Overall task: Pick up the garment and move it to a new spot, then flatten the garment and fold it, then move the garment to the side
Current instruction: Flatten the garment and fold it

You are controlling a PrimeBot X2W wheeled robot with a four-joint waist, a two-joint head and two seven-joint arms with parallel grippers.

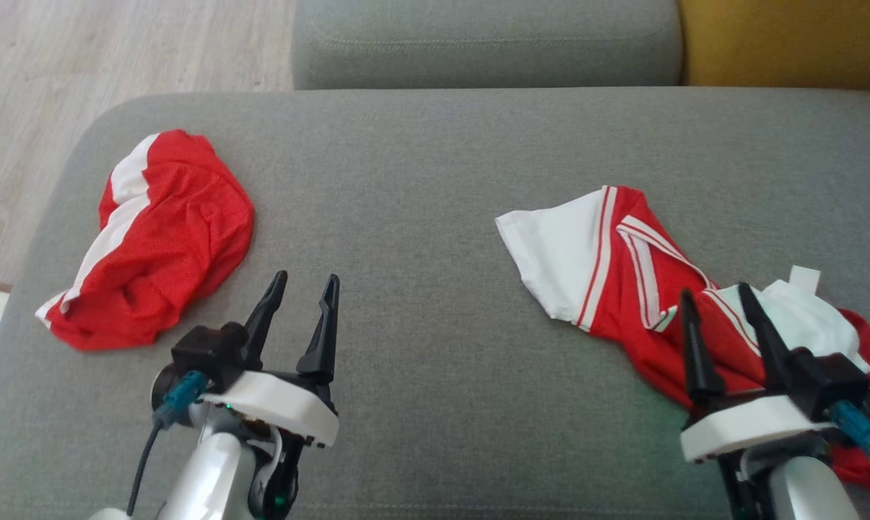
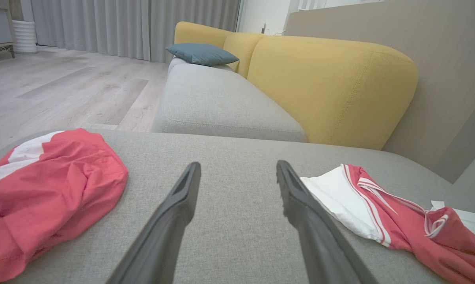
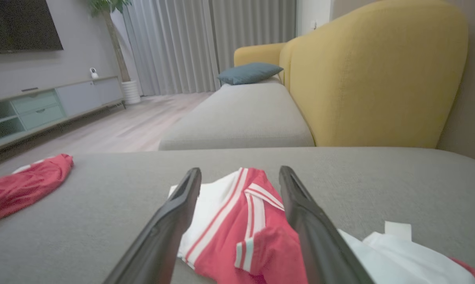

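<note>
A crumpled red and white shirt, the garment (image 1: 622,289), lies on the right side of the grey cushion (image 1: 435,180). My right gripper (image 1: 715,290) hovers over the shirt's near end with its fingers open, and no cloth is pinched. In the right wrist view the shirt (image 3: 241,221) shows between and below the spread fingers (image 3: 240,170). My left gripper (image 1: 306,278) stands open over bare cushion at the lower left, with nothing in it. The left wrist view shows its fingers (image 2: 238,165) apart, with the shirt (image 2: 379,205) to their right.
A second bunched red garment with a white stripe (image 1: 160,238) lies at the cushion's left, close to my left gripper. Beyond are another grey seat (image 1: 485,43), a yellow backrest (image 2: 332,86) and a blue pillow (image 2: 202,54). Wooden floor (image 1: 81,72) lies to the left.
</note>
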